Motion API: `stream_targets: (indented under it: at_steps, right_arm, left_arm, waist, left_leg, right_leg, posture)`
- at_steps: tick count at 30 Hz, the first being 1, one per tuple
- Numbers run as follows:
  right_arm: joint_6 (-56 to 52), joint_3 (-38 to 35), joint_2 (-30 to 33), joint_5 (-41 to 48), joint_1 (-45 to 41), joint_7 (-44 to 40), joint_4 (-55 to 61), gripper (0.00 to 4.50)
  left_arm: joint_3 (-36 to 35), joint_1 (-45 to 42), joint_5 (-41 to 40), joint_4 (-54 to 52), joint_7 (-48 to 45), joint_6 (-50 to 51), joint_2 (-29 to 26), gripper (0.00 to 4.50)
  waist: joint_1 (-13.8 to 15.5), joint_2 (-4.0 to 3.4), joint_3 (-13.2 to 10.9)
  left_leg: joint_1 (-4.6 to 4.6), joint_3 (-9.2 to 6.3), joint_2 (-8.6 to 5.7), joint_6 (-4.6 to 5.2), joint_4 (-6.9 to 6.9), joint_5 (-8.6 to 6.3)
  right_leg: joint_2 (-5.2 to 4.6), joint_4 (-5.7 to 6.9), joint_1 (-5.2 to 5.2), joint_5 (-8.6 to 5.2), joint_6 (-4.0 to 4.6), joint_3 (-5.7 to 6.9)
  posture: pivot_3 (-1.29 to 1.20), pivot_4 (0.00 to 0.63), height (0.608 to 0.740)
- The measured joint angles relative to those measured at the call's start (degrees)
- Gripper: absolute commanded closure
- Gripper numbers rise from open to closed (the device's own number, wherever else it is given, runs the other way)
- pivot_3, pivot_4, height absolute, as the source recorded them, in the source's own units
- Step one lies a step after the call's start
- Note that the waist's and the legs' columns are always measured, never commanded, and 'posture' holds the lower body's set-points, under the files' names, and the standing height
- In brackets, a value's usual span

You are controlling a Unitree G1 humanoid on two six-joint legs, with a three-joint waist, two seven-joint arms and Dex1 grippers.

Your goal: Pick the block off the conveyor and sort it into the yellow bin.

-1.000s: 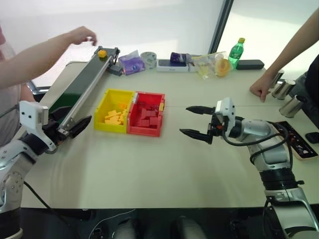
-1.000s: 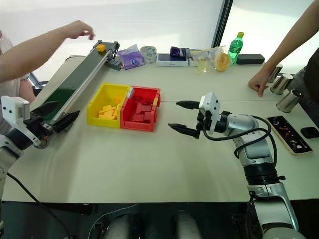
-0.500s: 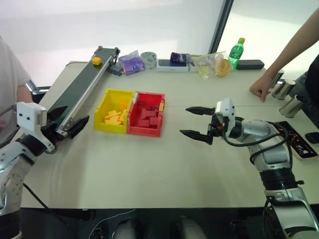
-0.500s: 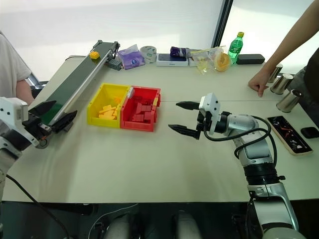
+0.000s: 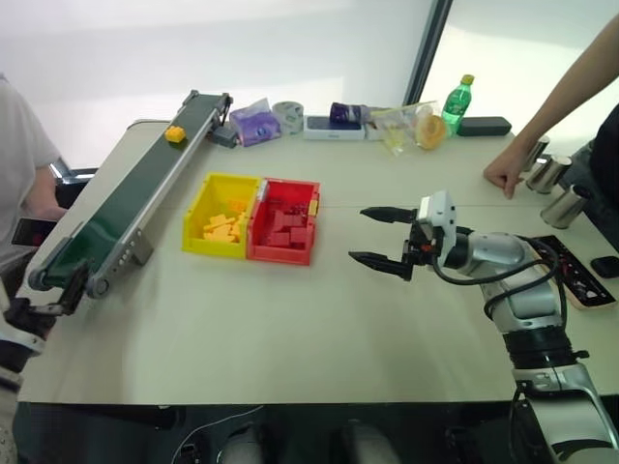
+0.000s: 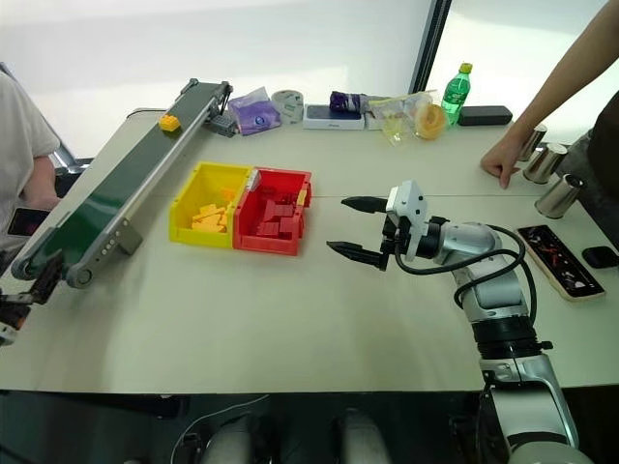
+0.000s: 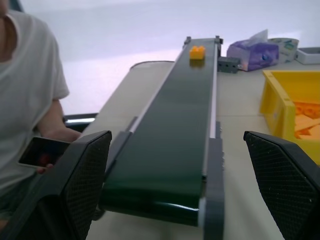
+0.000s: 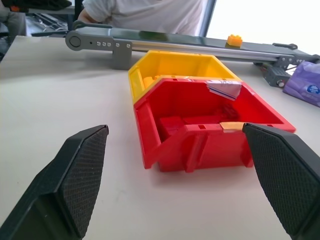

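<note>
From the head cameras, the block [image 5: 175, 133] sits on the conveyor [image 5: 135, 198] near its far end, the yellow bin [image 5: 221, 228] stands on the bench [image 5: 290, 319] joined to the red bin [image 5: 283, 233], and the right end effector [image 5: 375, 238] hovers spread wide just beside the red bin. The left wrist camera shows the left end effector [image 7: 180, 187] spread wide and empty at the conveyor's near end, the block far up the belt. The right wrist camera looks between wide fingers [image 8: 67, 185] at the red bin, the yellow bin behind it.

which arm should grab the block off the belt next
Probably left: the left gripper waits open at the conveyor's near end, looking up the belt toward the block. The right gripper faces the bins mid-table.
</note>
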State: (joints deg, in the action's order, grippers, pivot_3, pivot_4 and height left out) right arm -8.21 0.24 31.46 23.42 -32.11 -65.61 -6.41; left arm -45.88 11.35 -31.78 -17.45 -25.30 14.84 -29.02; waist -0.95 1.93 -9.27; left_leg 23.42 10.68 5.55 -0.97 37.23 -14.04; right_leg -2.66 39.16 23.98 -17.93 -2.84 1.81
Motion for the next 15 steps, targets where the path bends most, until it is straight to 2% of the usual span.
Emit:
stream_targets:
  at_steps: [15]
  right_arm:
    - [-2.79,-0.02,-0.92,1.67,-1.82,-0.12,-0.06,0.0]
  left_arm:
    - [0.41,-0.99,0.21,1.83,0.02,-0.77,-1.44,0.05]
  waist:
    - [-0.17,0.0,0.0]
  left_leg:
    - [0.0,0.02,0.02,-0.03,-0.03,0.01]
  right_leg:
    - [0.01,0.0,0.02,0.0,0.0,0.0]
  posture:
    - [0.0,0.15,0.74]
